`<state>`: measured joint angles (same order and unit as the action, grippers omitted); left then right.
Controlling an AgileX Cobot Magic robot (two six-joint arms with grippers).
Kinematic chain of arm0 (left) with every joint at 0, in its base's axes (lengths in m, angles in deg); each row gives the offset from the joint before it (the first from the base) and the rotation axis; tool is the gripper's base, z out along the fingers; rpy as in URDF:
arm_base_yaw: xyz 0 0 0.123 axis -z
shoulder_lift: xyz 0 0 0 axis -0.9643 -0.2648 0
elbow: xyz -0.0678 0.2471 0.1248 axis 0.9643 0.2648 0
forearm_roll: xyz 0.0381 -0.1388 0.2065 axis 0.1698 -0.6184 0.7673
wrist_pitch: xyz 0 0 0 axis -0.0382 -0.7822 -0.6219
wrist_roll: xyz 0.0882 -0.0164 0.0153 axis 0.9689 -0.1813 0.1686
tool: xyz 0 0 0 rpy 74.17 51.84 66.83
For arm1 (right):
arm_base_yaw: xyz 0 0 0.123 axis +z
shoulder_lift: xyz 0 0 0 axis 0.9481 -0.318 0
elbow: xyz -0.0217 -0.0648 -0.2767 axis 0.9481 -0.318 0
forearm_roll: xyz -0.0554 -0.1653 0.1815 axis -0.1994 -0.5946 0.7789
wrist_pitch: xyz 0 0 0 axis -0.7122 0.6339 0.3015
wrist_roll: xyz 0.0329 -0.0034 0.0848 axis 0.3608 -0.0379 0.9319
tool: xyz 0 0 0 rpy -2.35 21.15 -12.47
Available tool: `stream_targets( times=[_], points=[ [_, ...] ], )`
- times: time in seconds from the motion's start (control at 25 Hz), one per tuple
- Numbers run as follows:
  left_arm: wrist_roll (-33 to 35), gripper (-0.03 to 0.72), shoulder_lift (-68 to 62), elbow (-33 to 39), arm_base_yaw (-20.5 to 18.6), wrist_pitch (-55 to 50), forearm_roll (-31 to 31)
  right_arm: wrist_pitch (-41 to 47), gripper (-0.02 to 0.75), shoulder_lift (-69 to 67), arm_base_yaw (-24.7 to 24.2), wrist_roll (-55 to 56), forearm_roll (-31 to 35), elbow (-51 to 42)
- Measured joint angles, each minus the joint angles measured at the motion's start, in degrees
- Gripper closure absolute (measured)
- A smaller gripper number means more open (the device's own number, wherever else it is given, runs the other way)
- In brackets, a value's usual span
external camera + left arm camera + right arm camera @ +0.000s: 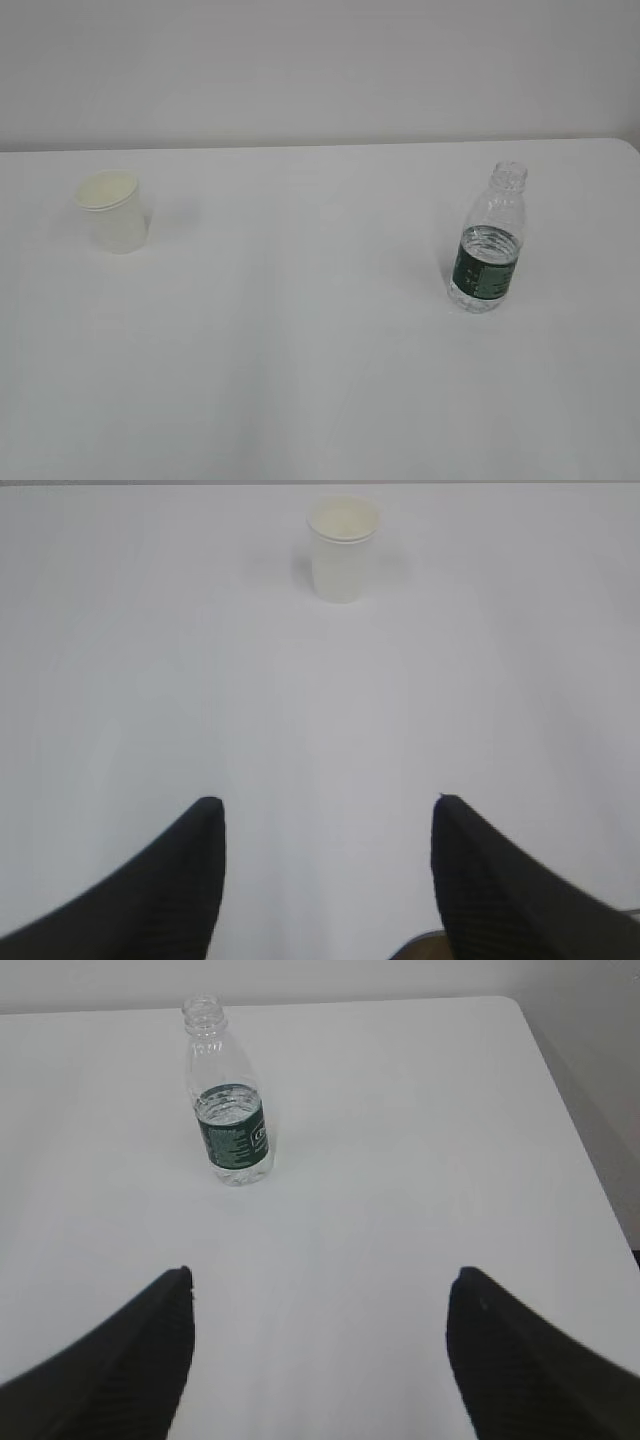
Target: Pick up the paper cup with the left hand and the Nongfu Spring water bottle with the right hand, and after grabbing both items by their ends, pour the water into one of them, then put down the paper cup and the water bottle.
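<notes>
Standing apart on white table (320,400): paper cup (116,212), bottle (487,245) nearer edge.

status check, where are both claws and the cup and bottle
Left claw open, empty. Right claw open, empty. Paper cup and water bottle upright on table, untouched. Nothing in the way.

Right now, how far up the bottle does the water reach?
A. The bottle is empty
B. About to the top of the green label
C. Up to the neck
B: in the water bottle, the water surface sits at the green label's upper edge; above is clear.
</notes>
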<state>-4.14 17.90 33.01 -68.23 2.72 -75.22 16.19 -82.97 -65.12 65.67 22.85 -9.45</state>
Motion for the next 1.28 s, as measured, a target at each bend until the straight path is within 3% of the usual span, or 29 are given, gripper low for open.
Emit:
stream_targets(
  times=[0.4,1.28],
  points=[
    [0.0,0.226,-6.0,-1.4,0.0,1.6,0.0,-2.4,0.149,-3.8,0.0,-2.2,0.0,0.0],
    [0.0,0.228,-20.4,-4.1,0.0,22.0,0.5,-20.3,0.150,-17.7,0.0,-2.9,0.0,0.0]
  ],
)
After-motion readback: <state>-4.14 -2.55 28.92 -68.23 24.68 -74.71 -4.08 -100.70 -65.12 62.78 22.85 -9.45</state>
